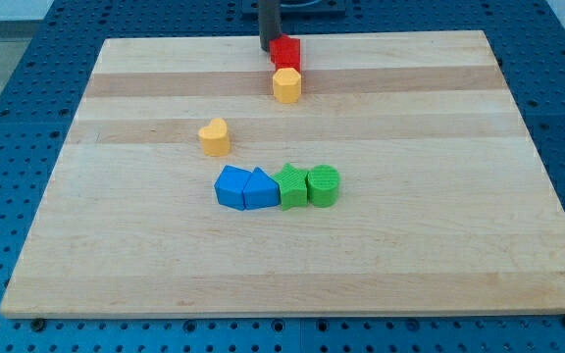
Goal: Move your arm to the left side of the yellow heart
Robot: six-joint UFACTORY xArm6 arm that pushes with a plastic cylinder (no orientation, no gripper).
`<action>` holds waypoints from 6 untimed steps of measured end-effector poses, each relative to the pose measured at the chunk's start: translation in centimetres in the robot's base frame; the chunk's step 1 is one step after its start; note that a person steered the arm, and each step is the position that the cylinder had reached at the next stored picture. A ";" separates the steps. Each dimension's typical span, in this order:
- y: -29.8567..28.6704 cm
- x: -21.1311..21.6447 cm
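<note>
The yellow heart (215, 136) lies on the wooden board (410, 245), left of centre. My tip (269, 49) is at the view's top, touching the left side of a red block (286, 52). It stands well above and to the right of the yellow heart. A yellow hexagon block (286, 85) sits just below the red block.
A row of blocks lies below the heart: two blue blocks (231, 187) (260, 189), a green star-like block (291, 186) and a green cylinder (323, 185), all touching side by side. The board is ringed by a blue perforated table (8, 147).
</note>
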State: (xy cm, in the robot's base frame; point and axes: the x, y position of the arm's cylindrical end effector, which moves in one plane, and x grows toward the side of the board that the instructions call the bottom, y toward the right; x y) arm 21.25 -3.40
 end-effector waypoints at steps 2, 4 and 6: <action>1.2 -0.1; -3.5 -0.4; -13.6 4.6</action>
